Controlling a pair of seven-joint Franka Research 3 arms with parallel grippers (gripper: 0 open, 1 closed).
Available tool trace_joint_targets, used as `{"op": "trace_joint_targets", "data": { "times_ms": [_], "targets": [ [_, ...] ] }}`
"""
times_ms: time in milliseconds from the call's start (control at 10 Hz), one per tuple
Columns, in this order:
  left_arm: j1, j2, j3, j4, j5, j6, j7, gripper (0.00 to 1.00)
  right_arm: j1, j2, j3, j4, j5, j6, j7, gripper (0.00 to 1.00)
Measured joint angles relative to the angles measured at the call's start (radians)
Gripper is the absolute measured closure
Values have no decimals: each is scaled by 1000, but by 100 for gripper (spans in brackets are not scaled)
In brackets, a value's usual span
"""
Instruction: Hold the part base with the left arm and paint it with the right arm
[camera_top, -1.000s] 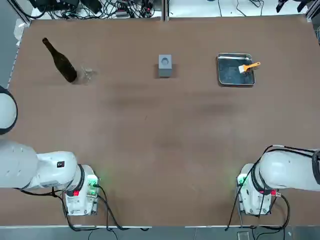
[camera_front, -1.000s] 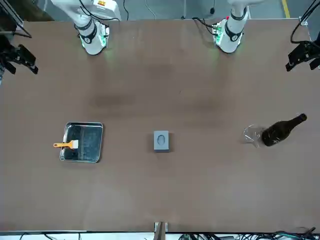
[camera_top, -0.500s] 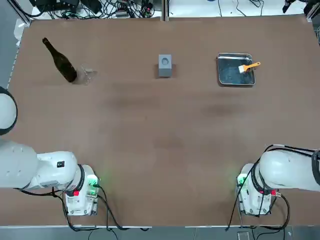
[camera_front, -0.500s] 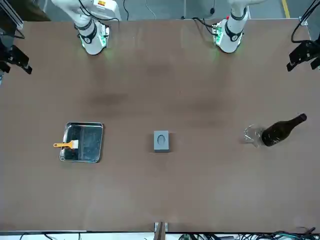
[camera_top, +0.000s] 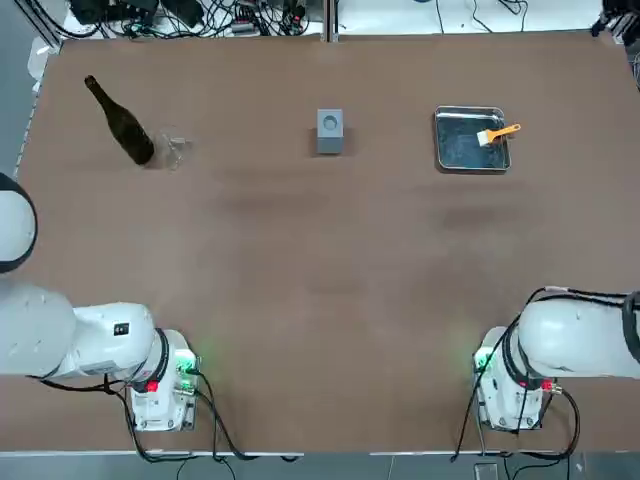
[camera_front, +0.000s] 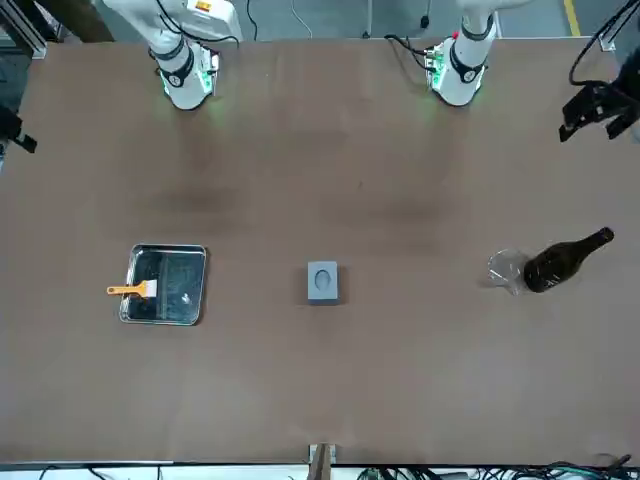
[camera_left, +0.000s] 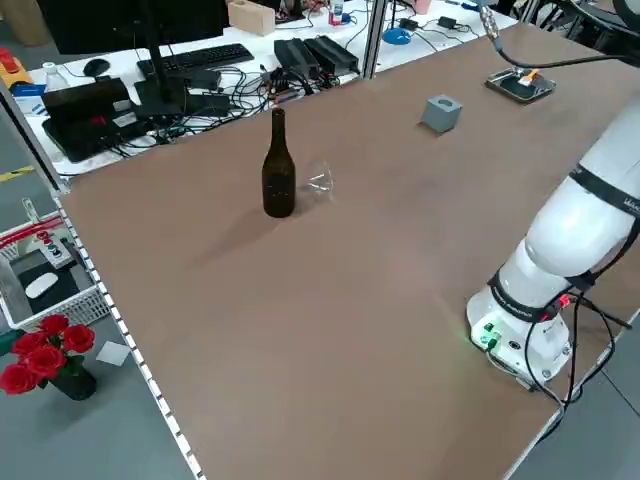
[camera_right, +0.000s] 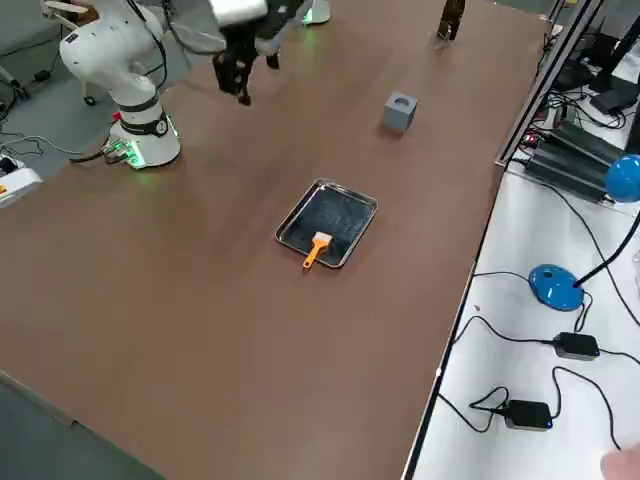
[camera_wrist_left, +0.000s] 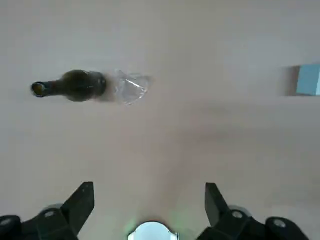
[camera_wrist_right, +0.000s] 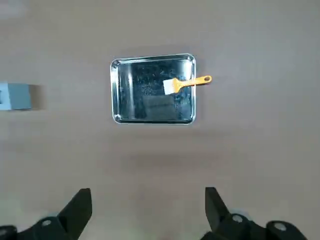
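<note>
On the brown table (camera_top: 320, 300), read left to right in the overhead view, we list the following.

1. Dark brown glass bottle (camera_top: 122, 122), upright near the far left; a small clear glass (camera_top: 176, 148) just beside it. Not part of the job.

2. Small grey cube-shaped part base with a round recess in its top (camera_top: 330, 130), far centre of the table, standing free with nothing touching it. Well apart from both arms.

3. Shallow rectangular steel tray (camera_top: 470, 160), far right, well apart from the part base. A small orange-handled paintbrush (camera_top: 497, 133) lies in it, handle resting over the tray's rim.

4. Left end effector (camera_wrist_left: 150, 207): fingers spread wide and empty, high over the near left of the table, looking toward the bottle with the part base at the edge of its view.

5. Right end effector (camera_wrist_right: 149, 207): fingers spread wide and empty, high above the tray and brush.

Change noted: over the last second the right end effector has slid toward the table's edge in the front view, while bottle, glass, part base, tray and brush have not shifted. We judge the right arm is lining up on the brush; holding and painting have not begun.
</note>
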Motion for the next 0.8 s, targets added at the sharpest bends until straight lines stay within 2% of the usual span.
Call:
{"op": "trace_joint_targets", "data": {
  "times_ms": [200, 400, 600, 800],
  "targets": [
    [-5, 38, -71, -5, 0, 12, -1, 3, -4, 111, -94, 5, 148, 9, -141, 0],
    [-5, 86, -130, -28, 0, 75, -1, 5, -6, 224, -168, 11, 304, 0, -305, 0],
    [-7, 150, -199, -64, -1, 162, -4, 19, -25, 334, -189, 15, 468, -49, -400, 0],
    [-11, 237, -274, -76, -2, 254, -9, 52, -51, 459, -229, 55, 617, -152, -457, 0]
  ]
}}
